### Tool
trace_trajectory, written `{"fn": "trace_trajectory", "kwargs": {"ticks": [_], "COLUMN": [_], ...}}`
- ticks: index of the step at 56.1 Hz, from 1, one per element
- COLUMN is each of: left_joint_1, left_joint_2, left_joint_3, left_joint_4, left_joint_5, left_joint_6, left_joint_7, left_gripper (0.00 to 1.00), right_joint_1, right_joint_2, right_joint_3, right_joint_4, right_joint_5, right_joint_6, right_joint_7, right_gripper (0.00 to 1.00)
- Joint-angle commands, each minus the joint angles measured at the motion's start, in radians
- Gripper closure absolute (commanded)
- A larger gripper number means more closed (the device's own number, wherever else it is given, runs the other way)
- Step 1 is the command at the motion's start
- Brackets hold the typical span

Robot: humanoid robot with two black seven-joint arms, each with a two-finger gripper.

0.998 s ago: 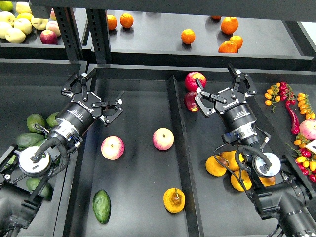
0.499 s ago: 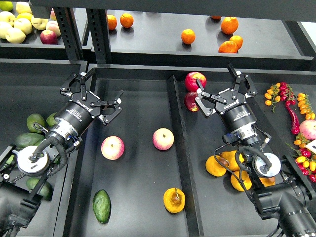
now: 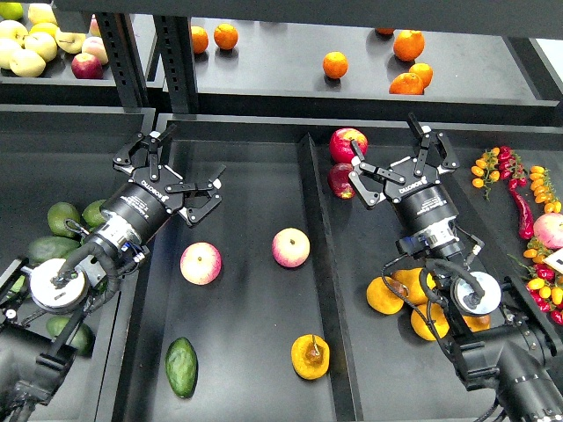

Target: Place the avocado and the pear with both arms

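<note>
The dark green avocado (image 3: pixel 181 367) lies at the front left of the middle tray (image 3: pixel 246 185). The yellow-orange pear (image 3: pixel 310 356) with a brown blotch lies at the tray's front right. My left gripper (image 3: pixel 194 149) is open and empty, over the tray's back left, well behind the avocado. My right gripper (image 3: pixel 382 131) is open and empty, over the back of the right tray, beside two red apples (image 3: pixel 347 143) and far from the pear.
Two pink-yellow apples (image 3: pixel 201 263) (image 3: pixel 290 247) lie mid-tray. More avocados (image 3: pixel 62 217) fill the left bin. Orange-yellow pears (image 3: pixel 385 295) lie under my right arm. Oranges (image 3: pixel 407 83) and pale pears (image 3: pixel 26 48) sit on the back shelf. Chillies and small tomatoes (image 3: pixel 526 207) lie at the right.
My left gripper has shifted slightly to the right. The right arm and the fruit have not moved.
</note>
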Motion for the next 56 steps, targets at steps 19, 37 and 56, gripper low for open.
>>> {"fn": "trace_trajectory", "kwargs": {"ticks": [19,37,56], "left_joint_1": [-0.226,-0.457,-0.626], "left_joint_2": [0.198,0.502,0.535], "left_joint_3": [0.244,0.772,1.151], "left_joint_4": [0.074,0.088,0.082], "left_joint_5": [-0.145,-0.270,-0.062], "left_joint_6": [0.003,-0.106,-0.228], "left_joint_7": [0.154,0.154,0.154], "left_gripper": [0.02,0.01,0.03], "right_joint_1": [0.006,0.028,0.046], "right_joint_2": [0.000,0.000,0.000], "right_joint_3": [0.049,0.105,0.117], "right_joint_4": [-0.026,-0.072,-0.078], "right_joint_5": [0.000,0.000,0.000], "right_joint_6": [-0.012,-0.019,-0.018], "right_joint_7": [-0.002,-0.002,-0.002], "right_gripper": [0.00,0.00,0.00]}}
